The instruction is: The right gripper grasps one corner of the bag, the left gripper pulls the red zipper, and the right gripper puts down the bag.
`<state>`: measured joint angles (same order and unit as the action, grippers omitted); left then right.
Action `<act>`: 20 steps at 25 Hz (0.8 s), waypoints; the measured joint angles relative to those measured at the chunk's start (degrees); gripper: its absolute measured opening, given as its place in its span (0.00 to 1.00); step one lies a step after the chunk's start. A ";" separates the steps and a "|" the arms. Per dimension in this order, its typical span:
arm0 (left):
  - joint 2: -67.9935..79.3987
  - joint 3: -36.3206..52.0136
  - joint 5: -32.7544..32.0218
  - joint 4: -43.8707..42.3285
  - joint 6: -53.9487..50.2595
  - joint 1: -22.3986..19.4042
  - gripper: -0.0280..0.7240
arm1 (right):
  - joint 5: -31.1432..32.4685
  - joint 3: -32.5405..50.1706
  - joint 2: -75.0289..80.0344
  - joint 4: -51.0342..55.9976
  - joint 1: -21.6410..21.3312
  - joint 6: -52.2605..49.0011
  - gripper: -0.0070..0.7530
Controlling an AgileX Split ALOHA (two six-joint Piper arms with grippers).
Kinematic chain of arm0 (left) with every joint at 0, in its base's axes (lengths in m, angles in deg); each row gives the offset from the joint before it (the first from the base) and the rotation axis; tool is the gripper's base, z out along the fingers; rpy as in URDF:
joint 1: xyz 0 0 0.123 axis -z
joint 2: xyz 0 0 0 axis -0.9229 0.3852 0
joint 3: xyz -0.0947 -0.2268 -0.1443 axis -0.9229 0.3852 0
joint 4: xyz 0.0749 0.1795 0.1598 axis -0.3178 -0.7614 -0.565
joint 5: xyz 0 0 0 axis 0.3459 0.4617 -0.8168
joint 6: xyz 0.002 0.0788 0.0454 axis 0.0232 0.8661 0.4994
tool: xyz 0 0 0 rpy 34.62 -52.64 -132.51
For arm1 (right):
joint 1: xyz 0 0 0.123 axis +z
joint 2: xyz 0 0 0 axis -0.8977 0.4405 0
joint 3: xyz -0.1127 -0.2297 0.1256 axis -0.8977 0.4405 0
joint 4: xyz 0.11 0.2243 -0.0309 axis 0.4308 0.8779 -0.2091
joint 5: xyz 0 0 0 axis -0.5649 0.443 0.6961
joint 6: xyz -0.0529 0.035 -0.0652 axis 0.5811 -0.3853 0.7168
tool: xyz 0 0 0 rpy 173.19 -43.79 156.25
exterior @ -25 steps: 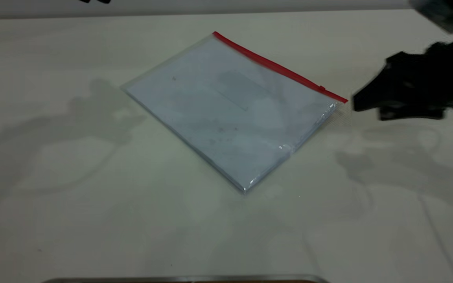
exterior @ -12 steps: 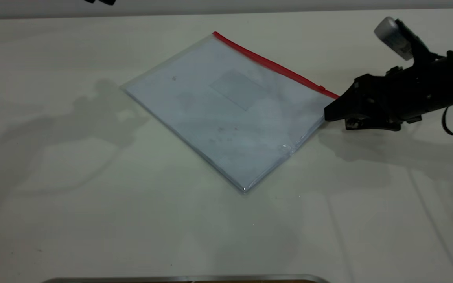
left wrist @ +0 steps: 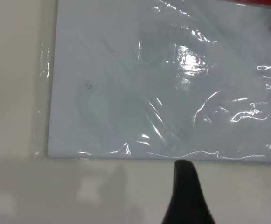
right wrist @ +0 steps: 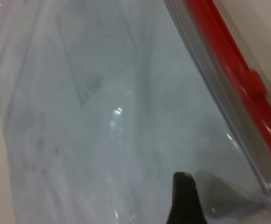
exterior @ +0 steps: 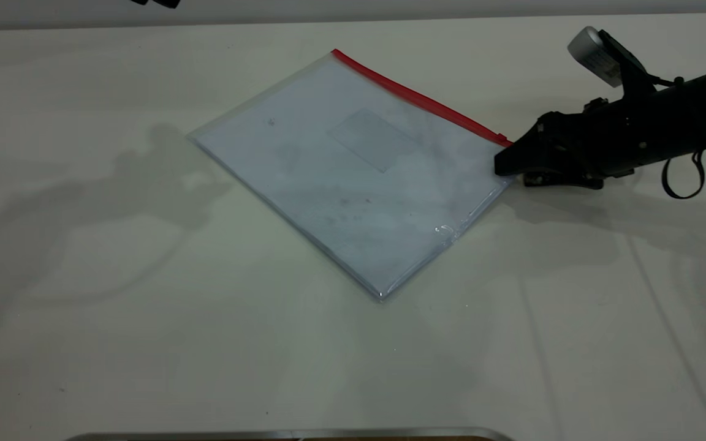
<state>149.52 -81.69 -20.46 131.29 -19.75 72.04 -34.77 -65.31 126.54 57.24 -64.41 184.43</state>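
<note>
The bag lies flat on the table, clear plastic with white sheets inside. The red zipper runs along its far right edge, with the slider tab near the right end. My right gripper lies low at the table's right, its tip over the bag's right corner, which it hides. In the right wrist view the gripper is above the bag, beside the zipper and tab. The left gripper hangs high above the bag's plain long edge, outside the exterior view.
The table is white and bare around the bag. A metal edge runs along the near side. A dark part shows at the far left top. The right arm's cable loops down at the far right.
My right gripper has come down and moved left, from beside the bag to over its right corner. The bag has not moved.
</note>
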 joint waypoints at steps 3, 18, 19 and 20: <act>0.00 0.00 0.00 0.00 0.00 0.00 0.81 | 3.28 -1.15 1.32 0.05 0.00 0.07 0.76; 0.05 0.00 -2.09 0.00 6.76 0.00 0.81 | 8.28 -4.90 2.25 -0.44 0.05 1.39 0.05; 0.05 0.00 -2.23 0.00 8.54 0.00 0.81 | 9.09 -5.32 2.25 -0.73 0.05 1.60 0.05; 0.05 0.00 -2.30 0.00 10.63 0.00 0.81 | 10.14 -5.82 2.25 -1.59 0.05 2.13 0.05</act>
<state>149.56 -81.69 -22.75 131.29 -9.12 72.04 -24.64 -71.13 128.79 55.64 -64.36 186.56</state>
